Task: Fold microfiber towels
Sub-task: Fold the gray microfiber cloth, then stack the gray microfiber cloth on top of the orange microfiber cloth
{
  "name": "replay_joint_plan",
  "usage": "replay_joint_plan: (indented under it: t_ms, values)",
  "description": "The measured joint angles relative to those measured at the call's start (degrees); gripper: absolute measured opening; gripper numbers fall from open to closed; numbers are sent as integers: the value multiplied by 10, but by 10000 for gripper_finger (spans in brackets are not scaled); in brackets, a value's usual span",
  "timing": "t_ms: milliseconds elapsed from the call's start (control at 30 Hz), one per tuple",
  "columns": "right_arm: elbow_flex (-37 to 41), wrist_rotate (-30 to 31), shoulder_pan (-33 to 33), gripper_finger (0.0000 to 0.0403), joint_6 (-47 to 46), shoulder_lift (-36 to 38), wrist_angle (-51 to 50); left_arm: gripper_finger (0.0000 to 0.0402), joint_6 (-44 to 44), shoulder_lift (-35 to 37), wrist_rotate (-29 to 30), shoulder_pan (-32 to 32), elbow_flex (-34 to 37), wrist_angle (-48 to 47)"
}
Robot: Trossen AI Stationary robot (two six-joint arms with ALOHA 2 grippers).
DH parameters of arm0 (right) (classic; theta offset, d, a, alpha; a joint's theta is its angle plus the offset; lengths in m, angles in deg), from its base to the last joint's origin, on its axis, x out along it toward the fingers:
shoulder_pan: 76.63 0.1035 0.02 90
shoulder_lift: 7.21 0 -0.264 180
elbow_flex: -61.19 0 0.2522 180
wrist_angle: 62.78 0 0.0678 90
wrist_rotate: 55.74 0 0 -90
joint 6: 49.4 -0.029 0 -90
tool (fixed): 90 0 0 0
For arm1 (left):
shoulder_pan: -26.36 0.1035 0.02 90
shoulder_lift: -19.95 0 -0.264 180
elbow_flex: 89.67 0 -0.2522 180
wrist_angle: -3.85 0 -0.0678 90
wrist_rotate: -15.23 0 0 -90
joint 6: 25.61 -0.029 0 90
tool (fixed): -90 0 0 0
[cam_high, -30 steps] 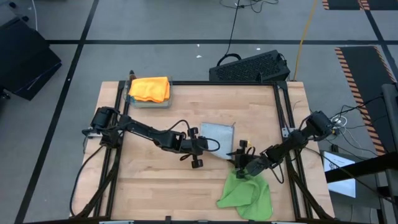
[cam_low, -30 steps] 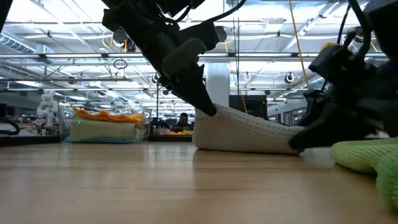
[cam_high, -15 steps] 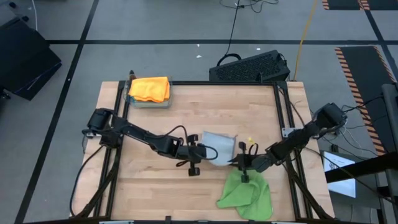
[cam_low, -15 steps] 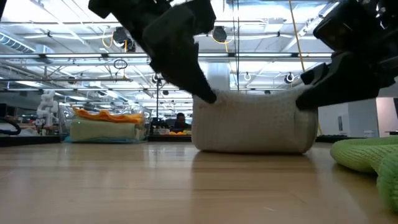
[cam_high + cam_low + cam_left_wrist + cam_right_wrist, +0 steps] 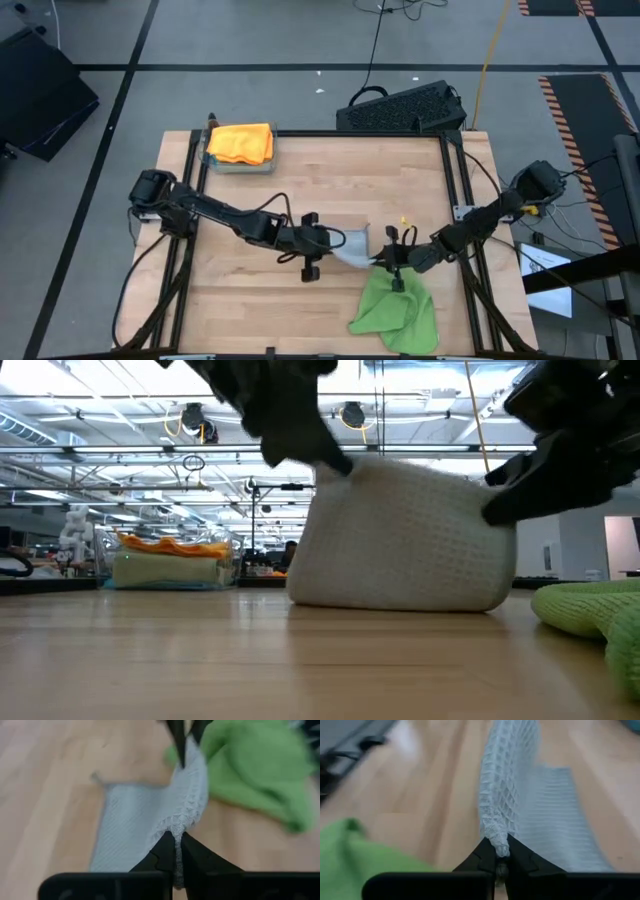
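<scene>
Up goes the light grey towel (image 5: 400,535)! A second ago it lay low on the table with only one edge raised; now its near edge is hoisted high and the cloth stands as a tall curved sheet, its far part trailing on the wood. The left gripper (image 5: 335,240) and right gripper (image 5: 385,258), both clamped on that edge, have risen higher above the table. The right one, just a moment back still closing beside the cloth, is now pinched tight on its corner.
</scene>
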Motion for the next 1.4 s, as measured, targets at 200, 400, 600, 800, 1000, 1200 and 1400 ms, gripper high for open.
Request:
replay_joint_plan:
  t_ms: [200, 400, 600, 800, 1000, 1200, 1400]
  values:
    - [0, -7, -66, 9, 8, 0, -8, 12, 31, -2, 27, 30, 0, -81]
    - [0, -82, -142, 9, 9, 0, -9, 22, 43, -7, 32, 57, 2, -113]
    - [0, -118, -189, 9, 23, -13, -5, 24, 43, -25, 25, 81, 3, -112]
    - [0, -128, -210, 21, 23, -47, 12, 11, 43, -36, 21, 90, 3, -111]
    - [0, -88, -218, 86, 9, -52, -5, 88, 43, -36, 57, 90, 3, -106]
    - [0, -56, -217, 144, 3, -11, -38, 160, 43, -36, 75, 97, 3, -104]
    - [0, -54, -195, 163, -8, 39, -94, 179, 43, -39, 75, 96, 2, -40]
